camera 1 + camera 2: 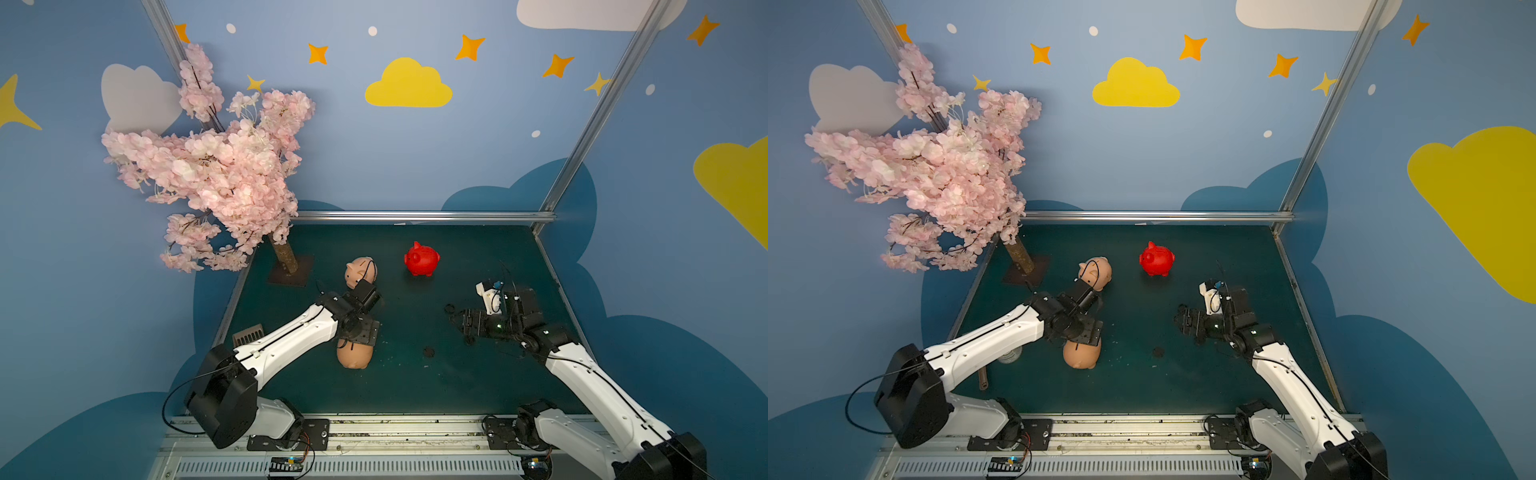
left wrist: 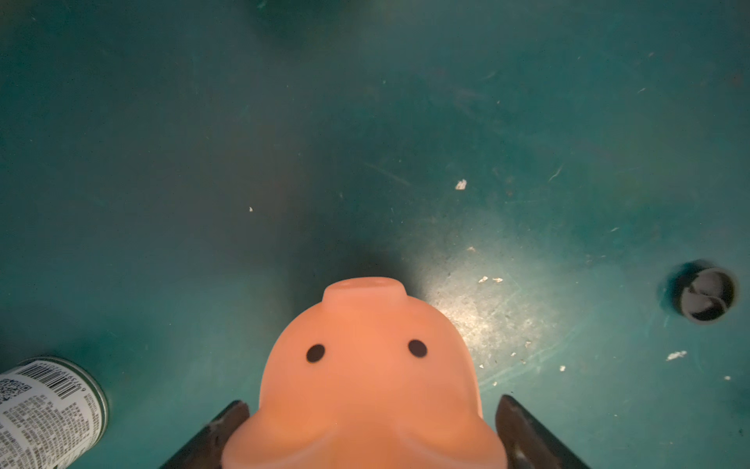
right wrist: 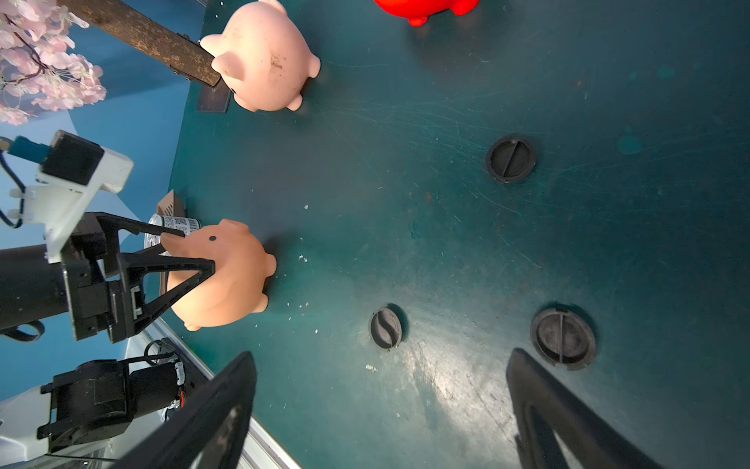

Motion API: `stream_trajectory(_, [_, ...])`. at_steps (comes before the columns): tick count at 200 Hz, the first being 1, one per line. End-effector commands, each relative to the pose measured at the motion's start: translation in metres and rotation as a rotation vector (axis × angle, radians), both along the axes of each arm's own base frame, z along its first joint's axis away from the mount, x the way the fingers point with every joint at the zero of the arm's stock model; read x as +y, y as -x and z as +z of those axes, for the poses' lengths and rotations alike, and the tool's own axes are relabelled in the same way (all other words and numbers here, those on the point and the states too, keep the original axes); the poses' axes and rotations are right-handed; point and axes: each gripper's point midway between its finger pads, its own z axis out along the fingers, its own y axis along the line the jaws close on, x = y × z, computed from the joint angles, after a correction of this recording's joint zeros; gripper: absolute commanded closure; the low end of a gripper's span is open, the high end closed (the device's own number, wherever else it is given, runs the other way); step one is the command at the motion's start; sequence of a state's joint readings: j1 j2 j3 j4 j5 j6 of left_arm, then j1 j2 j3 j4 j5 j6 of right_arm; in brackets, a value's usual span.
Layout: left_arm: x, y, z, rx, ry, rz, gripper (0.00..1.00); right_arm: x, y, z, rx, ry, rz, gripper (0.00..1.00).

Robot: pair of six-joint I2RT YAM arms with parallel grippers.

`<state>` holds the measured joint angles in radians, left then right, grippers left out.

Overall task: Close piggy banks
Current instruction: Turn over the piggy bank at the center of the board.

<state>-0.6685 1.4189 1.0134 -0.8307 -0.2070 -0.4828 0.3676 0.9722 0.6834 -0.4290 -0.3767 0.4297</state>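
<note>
The near peach piggy bank (image 1: 354,358) (image 1: 1081,356) sits under my left wrist. In the left wrist view its face (image 2: 365,365) fills the space between the fingers. My left gripper (image 2: 365,418) (image 3: 199,249) is shut on it, with a finger against each side. The far peach piggy bank (image 1: 360,270) (image 3: 264,61) stands by the tree trunk. The red piggy bank (image 1: 422,259) (image 1: 1156,259) stands at the back middle. My right gripper (image 3: 381,406) (image 1: 452,320) hangs open and empty over the mat. Three dark plugs (image 3: 386,328) (image 3: 563,338) (image 3: 510,159) lie near it.
A pink blossom tree (image 1: 216,166) on a square base (image 1: 291,272) stands in the back left corner. A printed can (image 2: 44,410) and a brown slatted piece (image 1: 248,334) lie at the left edge. Metal rails (image 1: 415,216) border the green mat.
</note>
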Motion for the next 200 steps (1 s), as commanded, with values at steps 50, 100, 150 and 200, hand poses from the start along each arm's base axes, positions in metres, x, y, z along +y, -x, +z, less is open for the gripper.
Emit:
stream_trajectory(50, [-0.003, -0.003, 0.002, -0.001, 0.004, 0.002, 0.21, 0.000, 0.000, -0.004, 0.000, 0.014, 0.001, 0.05])
stream_trajectory(100, [-0.022, -0.014, 0.009, -0.004, 0.161, 0.010, 0.27, -0.004, 0.005, -0.017, 0.025, 0.032, -0.008, 0.05])
stream_trajectory(150, [-0.047, -0.028, 0.024, 0.012, 0.450, 0.009, 0.28, -0.003, 0.005, -0.015, 0.021, 0.030, -0.005, 0.05])
stream_trajectory(200, [-0.059, -0.037, 0.037, 0.020, 0.749, -0.008, 0.28, -0.010, 0.010, -0.014, 0.019, 0.084, -0.022, 0.05])
